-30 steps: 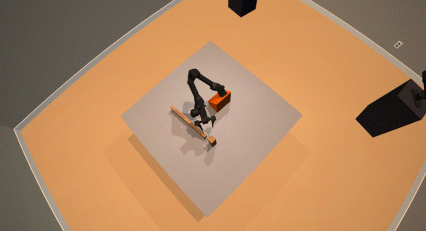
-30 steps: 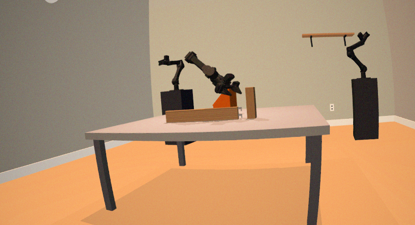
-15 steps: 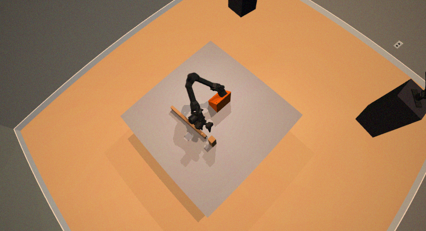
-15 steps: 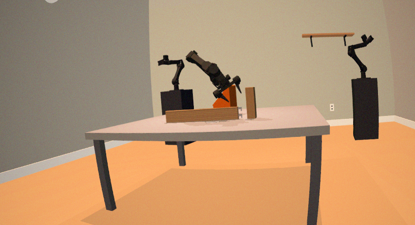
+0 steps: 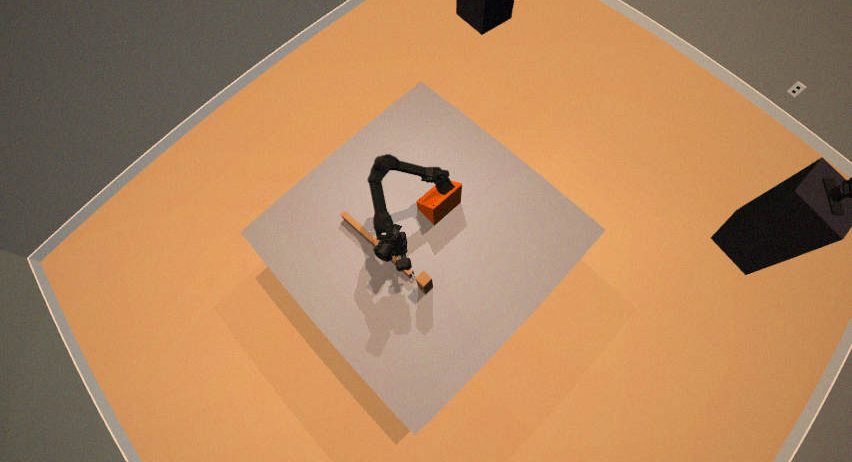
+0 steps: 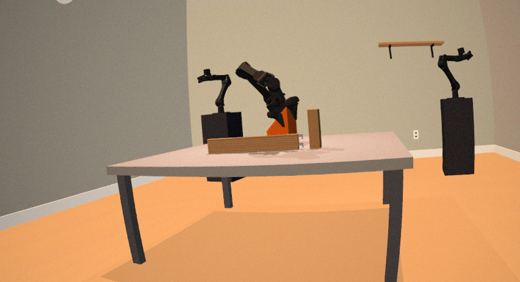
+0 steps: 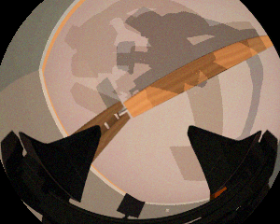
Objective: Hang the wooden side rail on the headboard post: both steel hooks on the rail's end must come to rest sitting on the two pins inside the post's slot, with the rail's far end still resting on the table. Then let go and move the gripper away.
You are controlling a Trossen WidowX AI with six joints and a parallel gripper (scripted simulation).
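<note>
The wooden side rail [image 5: 359, 227] [image 6: 251, 144] [image 7: 177, 81] lies along the table on its narrow edge. Its steel hooks [image 6: 301, 144] [image 7: 124, 112] stick out from the end toward the post. The headboard post [image 5: 423, 281] [image 6: 313, 129] [image 7: 111, 133] stands upright, with a small gap between it and the hooks in the exterior view. Two light pins show in its slot in the wrist view. My gripper [image 6: 289, 122] [image 7: 146, 131] is open and empty, above the rail near its hook end. In the top view the arm hides part of the rail.
An orange box-like base [image 5: 433, 212] [image 6: 278, 129] stands on the table [image 5: 506, 238] [image 6: 174, 163] behind the rail, at the root of my arm. Black pedestals [image 5: 769, 226] [image 6: 456, 134] stand off the table, at least two bearing other arms.
</note>
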